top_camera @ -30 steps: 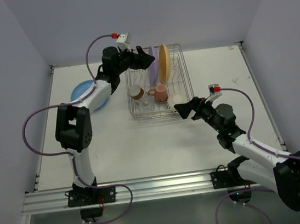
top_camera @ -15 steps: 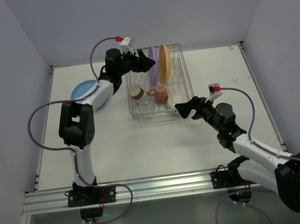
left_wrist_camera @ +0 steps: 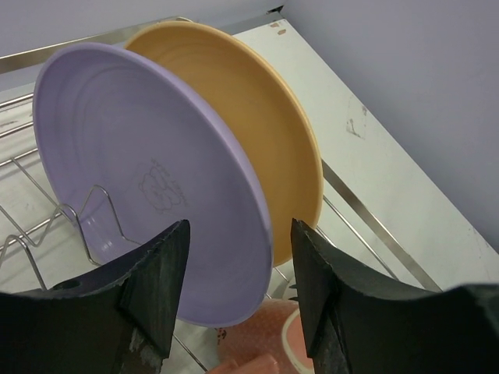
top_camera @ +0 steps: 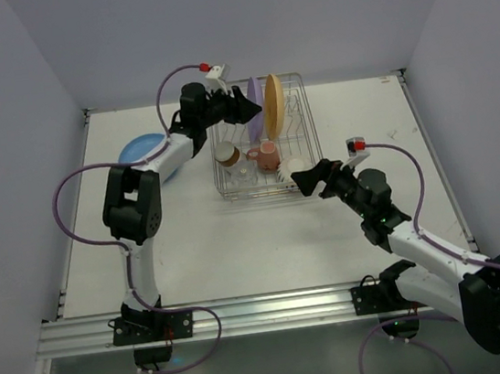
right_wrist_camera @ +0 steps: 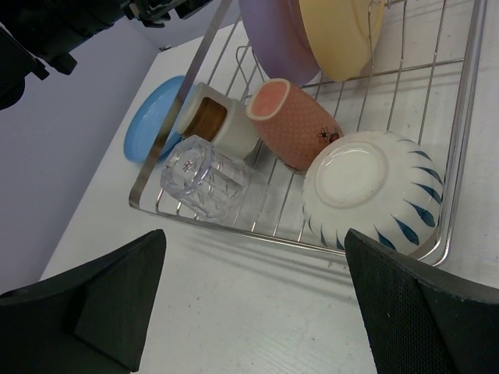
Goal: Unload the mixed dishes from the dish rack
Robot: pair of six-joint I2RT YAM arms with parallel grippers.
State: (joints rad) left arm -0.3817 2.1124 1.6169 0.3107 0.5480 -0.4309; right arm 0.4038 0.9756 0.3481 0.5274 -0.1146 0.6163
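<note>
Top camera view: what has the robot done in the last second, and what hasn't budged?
The left gripper edged a little closer to the purple plate in the dish rack, and its jaws narrowed. They now straddle that plate's rim and are not yet clamped on it. The right gripper stayed open, hovering at the rack's near edge. No dish has moved.

You work on a flat white desk (top_camera: 258, 250) enclosed on three sides by plain pale lavender walls: back wall (top_camera: 238, 23), left wall (top_camera: 1, 183), right wall (top_camera: 488, 72). A slotted aluminium rail (top_camera: 275, 308) runs along the desk's near edge. Lighting is even and diffuse; note faint scuff marks (left_wrist_camera: 355, 125) near a far desk corner
</note>
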